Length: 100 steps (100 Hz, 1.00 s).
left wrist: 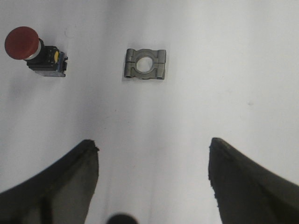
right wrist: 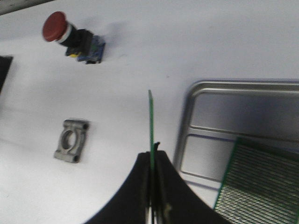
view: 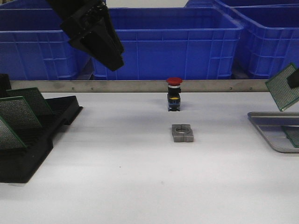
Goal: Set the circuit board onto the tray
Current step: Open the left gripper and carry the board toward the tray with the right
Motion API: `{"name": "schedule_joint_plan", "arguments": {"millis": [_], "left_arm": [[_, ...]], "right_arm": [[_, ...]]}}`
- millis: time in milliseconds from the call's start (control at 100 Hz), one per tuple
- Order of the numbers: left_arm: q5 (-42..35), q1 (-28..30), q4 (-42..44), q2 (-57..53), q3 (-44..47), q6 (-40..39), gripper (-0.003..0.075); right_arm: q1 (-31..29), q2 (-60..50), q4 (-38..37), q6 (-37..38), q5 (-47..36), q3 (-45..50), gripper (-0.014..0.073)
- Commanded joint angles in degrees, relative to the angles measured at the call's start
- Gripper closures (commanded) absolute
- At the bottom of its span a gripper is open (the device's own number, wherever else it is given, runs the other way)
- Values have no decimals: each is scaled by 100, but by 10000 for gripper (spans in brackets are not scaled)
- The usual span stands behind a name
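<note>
Nearby, a red pushbutton (view: 174, 94) and metal clamp (view: 182, 133) stand beside the tray (view: 268, 134).

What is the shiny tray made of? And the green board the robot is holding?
The tray looks like metal: silver-grey, with a soft sheen and a pressed raised rim. The green board, pinched in the right gripper, looks like stiff, thin circuit-board material, probably fibreglass: it stays flat and is covered in tiny dots.

The front camera looks low and forward across the white desk (view: 117, 182); both wrist cameras look down, sharing the red-capped push button (view: 174, 94) (left wrist: 35, 51) (right wrist: 72, 36).
</note>
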Motion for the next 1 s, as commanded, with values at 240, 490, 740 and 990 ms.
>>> {"name": "schedule_joint_plan", "arguments": {"millis": [240, 490, 740, 990], "left_arm": [[-90, 24, -308, -328, -193, -73, 247], [-90, 24, -308, -328, -193, -73, 247], [-90, 24, -308, -328, -193, -73, 249], [-307, 24, -65, -389, -193, -1161, 455]], "right_arm": [[-130, -228, 164, 9, -431, 49, 382], [-130, -228, 164, 9, -626, 49, 123], [-130, -228, 164, 9, -637, 49, 130], [-130, -239, 164, 9, -315, 0, 349]]}}
